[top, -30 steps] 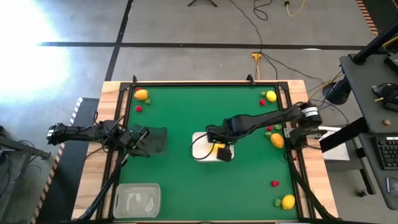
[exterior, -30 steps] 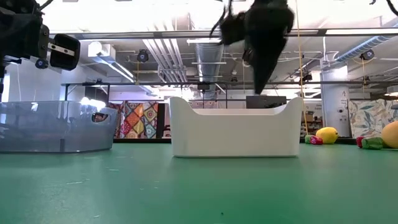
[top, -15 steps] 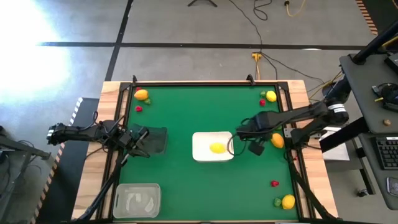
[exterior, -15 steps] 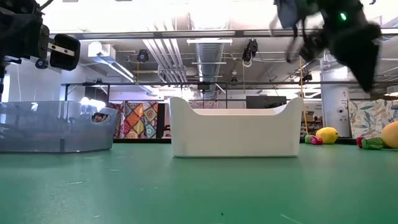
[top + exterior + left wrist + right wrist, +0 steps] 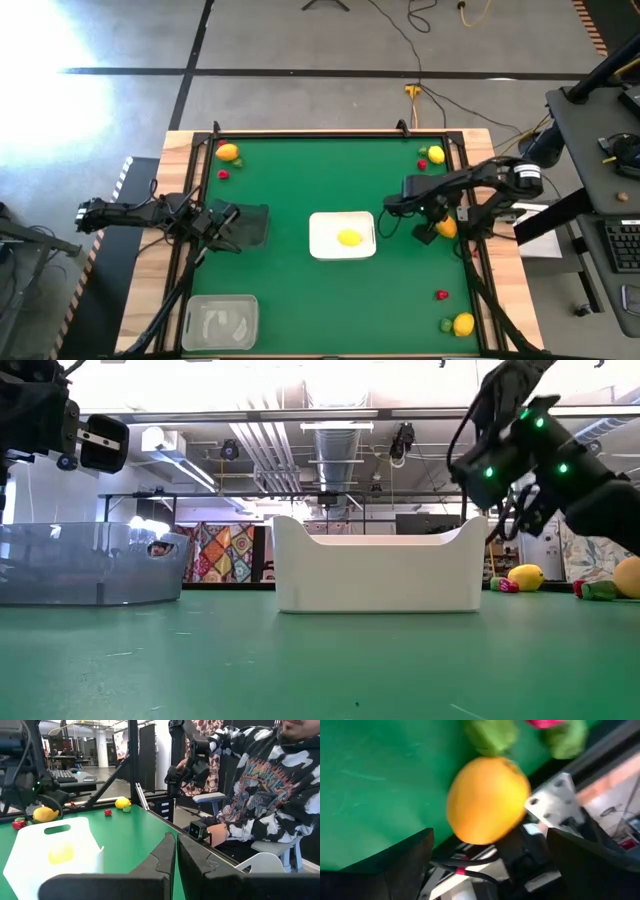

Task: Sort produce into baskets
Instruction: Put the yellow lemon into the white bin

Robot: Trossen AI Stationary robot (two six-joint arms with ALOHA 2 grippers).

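With your right gripper spread wide and holding nothing, you are lined up on the orange fruit at the right edge of the table, which sits squarely between the fingers in the right wrist view; judging by that, it is your next pick. Green pieces lie just beside it, so close carefully to take the fruit alone. One yellow fruit already lies in the white basket at mid-table, near your gripper. Your left gripper waits shut and empty over the dark see-through basket at the left edge. More produce sits in the corners, and the clear basket is at the near left.
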